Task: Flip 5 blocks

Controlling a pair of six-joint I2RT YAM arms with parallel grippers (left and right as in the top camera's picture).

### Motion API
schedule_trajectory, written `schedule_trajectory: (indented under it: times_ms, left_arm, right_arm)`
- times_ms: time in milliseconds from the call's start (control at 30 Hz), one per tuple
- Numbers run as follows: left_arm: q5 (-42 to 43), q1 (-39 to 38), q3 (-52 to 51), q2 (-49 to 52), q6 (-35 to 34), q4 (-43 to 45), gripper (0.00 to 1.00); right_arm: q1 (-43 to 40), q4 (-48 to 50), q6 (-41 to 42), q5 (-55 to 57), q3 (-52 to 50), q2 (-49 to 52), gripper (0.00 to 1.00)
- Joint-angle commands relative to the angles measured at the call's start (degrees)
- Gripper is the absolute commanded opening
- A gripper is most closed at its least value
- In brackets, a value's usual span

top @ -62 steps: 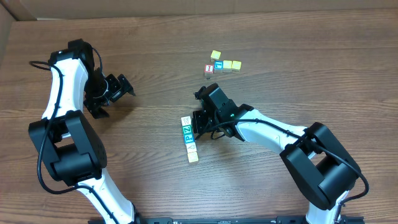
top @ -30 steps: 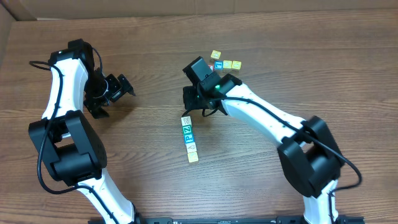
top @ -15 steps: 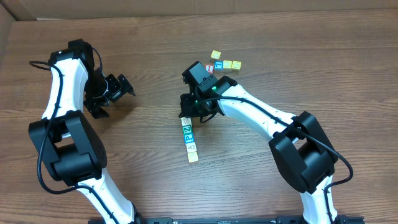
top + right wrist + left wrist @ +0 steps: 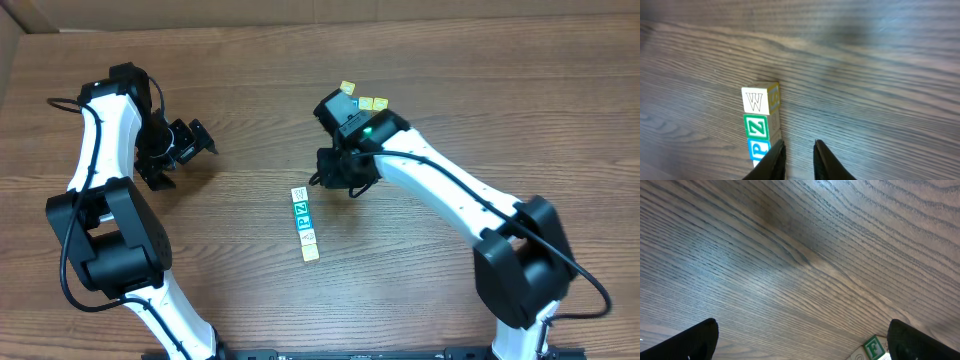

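The blocks lie in a short line near the table's middle: a whitish one (image 4: 297, 192), the green Z (image 4: 300, 207), the blue P (image 4: 304, 221), another whitish one (image 4: 308, 237) and a cream one (image 4: 311, 251). The right wrist view shows the end block with a W (image 4: 754, 100), then Z (image 4: 756, 126) and P (image 4: 758, 147). My right gripper (image 4: 335, 176) hovers just right of the line's far end. Its fingers (image 4: 798, 143) stand a narrow gap apart with nothing between them. My left gripper (image 4: 203, 140) is far to the left, wide open (image 4: 802, 325) and empty.
Yellow cubes (image 4: 347, 89) (image 4: 373, 103) sit at the back, partly behind my right arm. A cube face with a green F (image 4: 872, 347) peeks in at the bottom of the left wrist view. The table's far edge meets cardboard at the top.
My right gripper has drawn away to the right from the far end of the line, so the whitish end block shows again. Its jaws have opened slightly. The left arm has not moved.
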Motion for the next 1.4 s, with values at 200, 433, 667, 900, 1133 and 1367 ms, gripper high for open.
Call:
schedule_trajectory:
  times_ms: [200, 433, 667, 900, 1133, 1367]
  left_arm:
    - [0.2, -0.6, 1.0, -0.2, 0.9, 0.1, 1.0]
    - [0.2, -0.6, 1.0, -0.2, 0.9, 0.0, 1.0]
    - [0.2, -0.6, 1.0, -0.2, 0.9, 0.0, 1.0]
    - [0.2, -0.6, 1.0, -0.2, 0.9, 0.1, 1.0]
    - [0.2, -0.6, 1.0, -0.2, 0.9, 0.0, 1.0]
    - [0.2, -0.6, 1.0, -0.2, 0.9, 0.0, 1.0]
  right_arm:
    - [0.8, 10.6, 1.9, 4.7, -4.2, 0.5, 0.09]
    - [1.4, 18.0, 2.0, 5.1, -6.5, 5.6, 0.04]
    - [2.8, 19.3, 2.0, 5.0, -6.5, 8.3, 0.04]
    - [3.4, 18.2, 2.0, 0.8, -6.5, 8.3, 0.04]
    - [4.5, 18.2, 2.0, 0.8, -6.5, 8.3, 0.04]
    - [4.9, 18.4, 1.9, 0.9, -6.5, 8.3, 0.04]
